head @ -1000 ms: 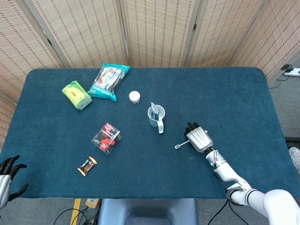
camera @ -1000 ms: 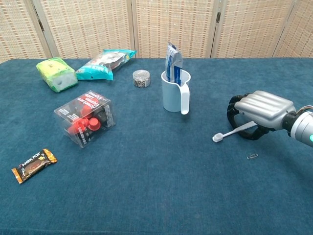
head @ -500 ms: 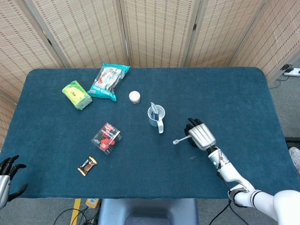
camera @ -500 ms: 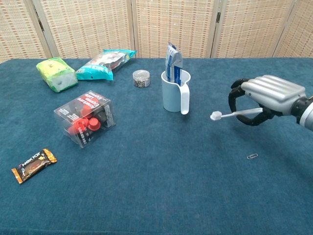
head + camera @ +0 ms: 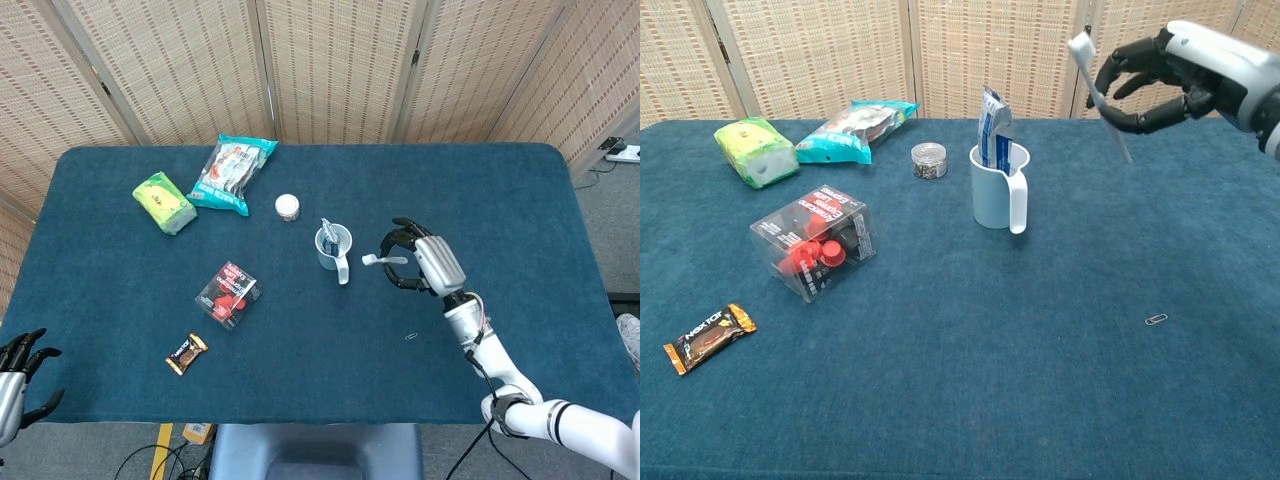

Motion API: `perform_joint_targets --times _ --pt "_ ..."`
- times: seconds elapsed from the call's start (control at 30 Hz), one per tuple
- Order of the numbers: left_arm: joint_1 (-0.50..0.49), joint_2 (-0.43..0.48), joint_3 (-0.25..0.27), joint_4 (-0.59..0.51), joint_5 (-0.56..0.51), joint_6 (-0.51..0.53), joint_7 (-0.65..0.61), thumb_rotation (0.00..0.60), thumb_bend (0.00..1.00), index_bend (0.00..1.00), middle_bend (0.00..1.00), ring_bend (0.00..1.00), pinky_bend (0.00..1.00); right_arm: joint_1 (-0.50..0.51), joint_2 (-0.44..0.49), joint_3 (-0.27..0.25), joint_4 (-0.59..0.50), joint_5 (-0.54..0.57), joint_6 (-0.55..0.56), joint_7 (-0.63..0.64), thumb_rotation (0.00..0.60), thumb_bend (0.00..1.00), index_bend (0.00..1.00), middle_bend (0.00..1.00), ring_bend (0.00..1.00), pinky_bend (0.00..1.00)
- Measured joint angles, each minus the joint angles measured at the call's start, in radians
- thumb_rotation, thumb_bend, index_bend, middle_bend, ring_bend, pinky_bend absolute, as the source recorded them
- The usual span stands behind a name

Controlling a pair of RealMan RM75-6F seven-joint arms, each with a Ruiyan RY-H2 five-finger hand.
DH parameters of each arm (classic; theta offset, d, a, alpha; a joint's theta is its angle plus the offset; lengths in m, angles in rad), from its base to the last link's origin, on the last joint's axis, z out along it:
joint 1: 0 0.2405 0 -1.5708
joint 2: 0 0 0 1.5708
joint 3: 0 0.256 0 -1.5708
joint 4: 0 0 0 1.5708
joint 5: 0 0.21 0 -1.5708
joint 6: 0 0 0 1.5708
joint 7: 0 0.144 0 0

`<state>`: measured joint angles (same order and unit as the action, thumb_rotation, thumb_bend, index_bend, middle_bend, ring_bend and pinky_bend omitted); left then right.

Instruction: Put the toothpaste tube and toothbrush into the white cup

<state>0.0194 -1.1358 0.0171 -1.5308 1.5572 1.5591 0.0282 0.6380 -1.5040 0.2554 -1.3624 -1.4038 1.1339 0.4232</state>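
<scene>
The white cup (image 5: 333,248) (image 5: 995,192) stands near the table's middle with the blue-and-white toothpaste tube (image 5: 326,233) (image 5: 992,130) upright inside it. My right hand (image 5: 424,262) (image 5: 1180,72) hovers well above the table to the right of the cup. It pinches the white toothbrush (image 5: 381,260) (image 5: 1098,96), whose head points up and toward the cup. My left hand (image 5: 18,362) shows only at the head view's bottom-left corner, over the table's front-left corner, holding nothing, fingers spread.
A clear box of red caps (image 5: 814,244), a snack bar (image 5: 708,337), a green pack (image 5: 756,150), a teal bag (image 5: 855,127) and a small jar (image 5: 929,159) lie left of the cup. A paper clip (image 5: 1156,319) lies on the cloth at right.
My right hand lifted the toothbrush off the table and carried it up and toward the cup, tilting it more upright. The left hand stayed put.
</scene>
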Motion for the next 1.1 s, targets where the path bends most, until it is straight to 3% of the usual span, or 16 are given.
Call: perform_joint_targets --times 0.37,0.77,1.1 --pt "0.007 0.011 0.002 -0.010 -0.010 0.000 0.003 0.600 0.31 0.35 0.14 0.12 0.19 0.114 -0.067 0.139 0.021 0.162 -0.154 0.167 0.600 0.39 0.64 0.43 0.16 0.25" --pt "0.010 0.016 0.004 -0.011 -0.017 -0.005 0.003 0.600 0.31 0.35 0.14 0.12 0.19 0.194 -0.161 0.219 0.145 0.290 -0.275 0.256 0.600 0.39 0.64 0.43 0.16 0.24" --pt "0.006 0.015 0.001 -0.009 -0.022 -0.013 0.002 0.600 0.31 0.35 0.14 0.12 0.19 0.238 -0.215 0.244 0.242 0.316 -0.336 0.304 0.600 0.38 0.64 0.43 0.16 0.24"
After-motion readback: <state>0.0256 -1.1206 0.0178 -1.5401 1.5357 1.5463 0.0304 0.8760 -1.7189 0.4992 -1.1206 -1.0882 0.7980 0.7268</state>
